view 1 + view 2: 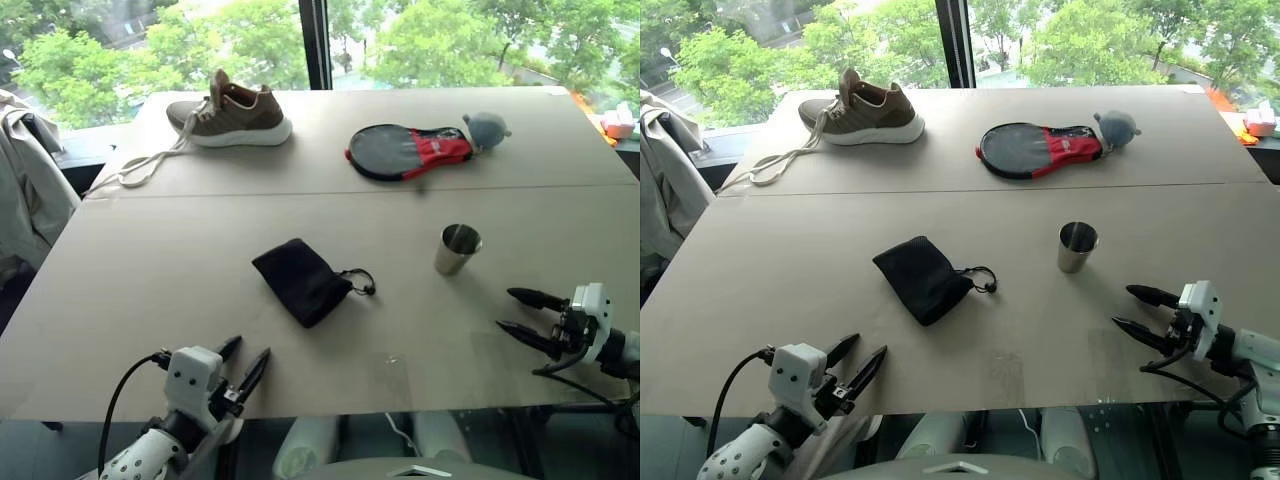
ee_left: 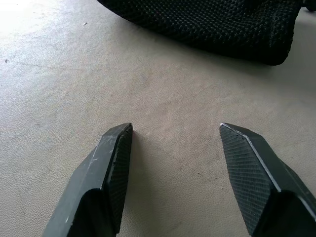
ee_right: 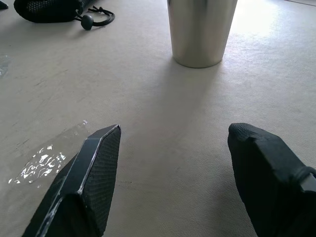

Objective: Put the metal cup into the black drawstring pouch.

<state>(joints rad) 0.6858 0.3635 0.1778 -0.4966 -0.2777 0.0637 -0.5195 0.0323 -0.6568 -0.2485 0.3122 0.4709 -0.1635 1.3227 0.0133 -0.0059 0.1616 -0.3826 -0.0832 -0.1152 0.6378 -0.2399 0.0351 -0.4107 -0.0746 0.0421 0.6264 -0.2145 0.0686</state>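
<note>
On your left, the left gripper (image 1: 243, 362) sits low at the near edge of the beige matte surface (image 1: 150, 270), its two black fingers apart and empty. At the far left lies a brown lace-up shoe with a white sole (image 1: 232, 110). Just ahead of your left gripper, mid-surface, the small soft black drawstring pouch (image 1: 301, 279) lies flat, its cord loop toward the right. Far centre: a round dark-grey-and-red paddle case (image 1: 410, 151) with a grey plush toy (image 1: 486, 129) touching its right end. Right of the pouch, well apart from it, the shiny steel handleless metal cup (image 1: 458, 249) stands upright. Your right gripper (image 1: 517, 311) waits near the cup, fingers wide apart, holding nothing.
</note>
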